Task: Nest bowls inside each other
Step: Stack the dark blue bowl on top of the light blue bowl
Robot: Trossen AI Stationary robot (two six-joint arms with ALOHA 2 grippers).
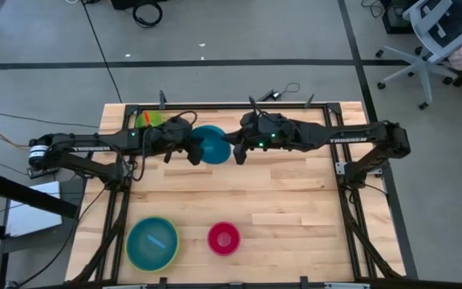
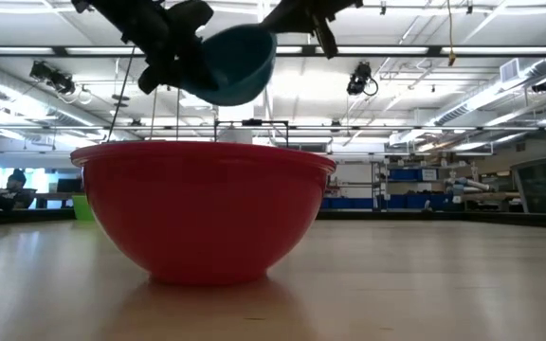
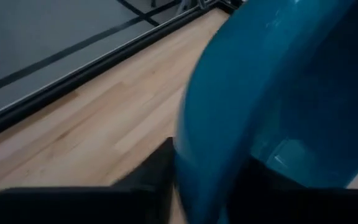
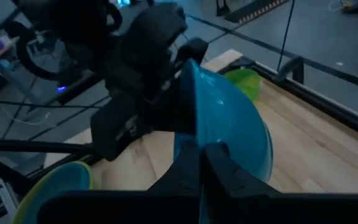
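The bright blue bowl [image 1: 212, 144] hangs tilted in the air over the far middle of the table, between my two grippers. My left gripper [image 1: 192, 152] is at its left rim, my right gripper [image 1: 237, 152] at its right rim, the right one shut on it, the left one still closing. The small lime-green bowl [image 1: 149, 120] rests on its base at the far left. The large lime-green bowl [image 1: 152, 242], with the light blue bowl [image 1: 152, 239] sitting inside it, stands near the front left. The pink-red bowl [image 1: 224, 238] stands beside them on its base. My left gripper straddles the bowl's wall at the rim [image 3: 188, 143], one finger [image 3: 151, 180] outside and the other inside. It comes from the table's left, slanting down. The bowl hangs clear of the table. My right gripper pinches the rim [image 4: 197, 140] on the bowl's opposite side between its two fingers [image 4: 185, 171]. It comes from the table's right, slanting slightly down. The bowl is tilted, lifted clear.
Black frame rails [image 1: 215, 104] run along the table's far edge and sides. Bare wood lies between the held bowl and the bowls at the front. In the low view the pink-red bowl [image 2: 202, 208] fills the foreground.
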